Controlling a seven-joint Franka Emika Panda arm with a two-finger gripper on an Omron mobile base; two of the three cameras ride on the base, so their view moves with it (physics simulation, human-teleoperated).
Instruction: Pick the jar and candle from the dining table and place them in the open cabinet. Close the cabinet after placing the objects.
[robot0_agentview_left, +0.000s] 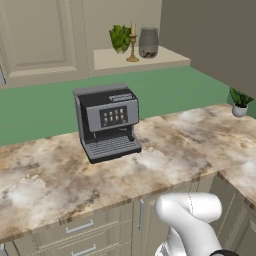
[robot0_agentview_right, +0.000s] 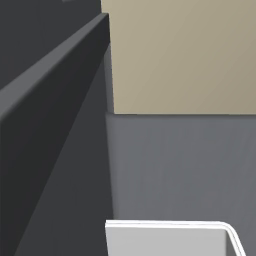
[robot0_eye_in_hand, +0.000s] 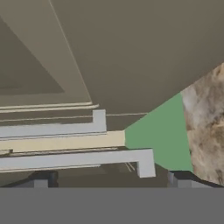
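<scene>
The smoky grey jar (robot0_agentview_left: 148, 42) and the cream candle (robot0_agentview_left: 133, 42) on its brass holder stand side by side on the shelf of the open cabinet (robot0_agentview_left: 150, 60), with a leafy green plant (robot0_agentview_left: 120, 38) to their left. The cabinet's door (robot0_agentview_left: 210, 35) hangs open on the right. In the hand view my gripper (robot0_eye_in_hand: 111, 180) is open, its two dark fingertips (robot0_eye_in_hand: 41, 180) wide apart with nothing between them. It faces the beige door panel (robot0_eye_in_hand: 131, 52), just short of the silver bar handle (robot0_eye_in_hand: 87, 159). A second silver bar (robot0_eye_in_hand: 57, 129) lies behind that.
A grey coffee machine (robot0_agentview_left: 109, 122) stands on the marbled stone counter (robot0_agentview_left: 50, 175), which has beige drawer fronts (robot0_agentview_left: 80, 230) below. A small plant in a white pot (robot0_agentview_left: 240, 103) sits at the counter's far right. A green wall (robot0_agentview_left: 45, 110) runs behind. Dark grey panels (robot0_agentview_right: 60, 150) stand close on the right side.
</scene>
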